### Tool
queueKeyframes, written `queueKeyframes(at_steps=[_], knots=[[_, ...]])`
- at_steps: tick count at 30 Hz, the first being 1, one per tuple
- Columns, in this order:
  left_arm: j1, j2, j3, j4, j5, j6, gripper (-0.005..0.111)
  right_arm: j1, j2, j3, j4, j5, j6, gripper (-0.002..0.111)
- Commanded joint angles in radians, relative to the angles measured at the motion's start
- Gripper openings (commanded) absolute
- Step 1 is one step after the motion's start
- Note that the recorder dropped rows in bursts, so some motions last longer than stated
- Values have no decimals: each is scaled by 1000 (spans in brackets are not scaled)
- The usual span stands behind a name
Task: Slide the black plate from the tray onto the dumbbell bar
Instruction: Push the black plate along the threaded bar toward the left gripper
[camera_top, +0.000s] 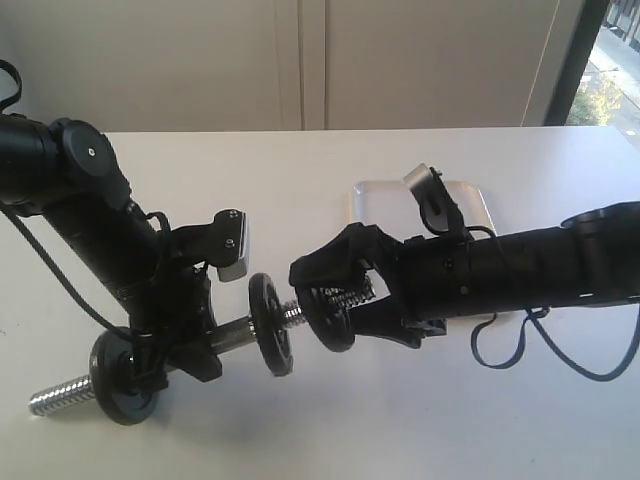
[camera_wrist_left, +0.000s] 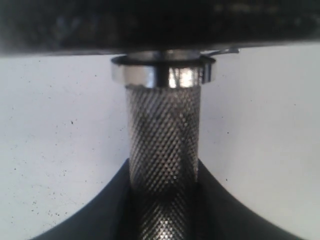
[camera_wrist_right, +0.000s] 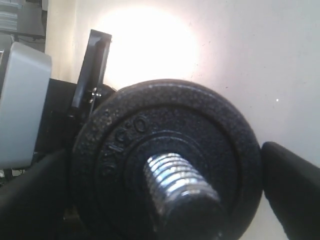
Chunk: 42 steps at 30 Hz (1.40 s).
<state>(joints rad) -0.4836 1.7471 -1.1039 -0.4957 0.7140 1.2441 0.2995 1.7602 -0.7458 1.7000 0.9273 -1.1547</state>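
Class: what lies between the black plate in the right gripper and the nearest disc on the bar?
Just a short threaded stretch of the dumbbell bar; the exterior view shows it.

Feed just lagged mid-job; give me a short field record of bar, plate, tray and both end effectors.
bar: short silver steel dumbbell bar, carrying two matching black discs
plate: small round black cast-iron plate, centre hole over the bar's threaded end
tray: shallow clear rectangular plastic tray, behind right arm, partly hidden
left end effector: shut on bar's knurled middle
right end effector: shut on plate
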Motion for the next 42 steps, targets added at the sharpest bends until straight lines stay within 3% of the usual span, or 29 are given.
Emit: queueKeyframes(at_steps=[1, 22, 26, 31, 34, 42], knots=[[-6, -60, -24, -173, 62, 9, 0, 32, 30, 2, 44, 27, -43, 0], [-6, -60, -24, -176, 63, 9, 0, 54, 62, -2, 44, 70, -78, 3], [-6, -60, -24, -176, 63, 11, 0, 54, 62, -2, 44, 70, -80, 24], [-6, -60, -24, -176, 63, 11, 0, 54, 62, -2, 44, 70, -82, 81], [-6, -60, -24, -176, 63, 11, 0, 54, 62, -2, 44, 68, -85, 105], [-6, -60, -24, -176, 63, 11, 0, 54, 62, -2, 44, 61, -83, 105]])
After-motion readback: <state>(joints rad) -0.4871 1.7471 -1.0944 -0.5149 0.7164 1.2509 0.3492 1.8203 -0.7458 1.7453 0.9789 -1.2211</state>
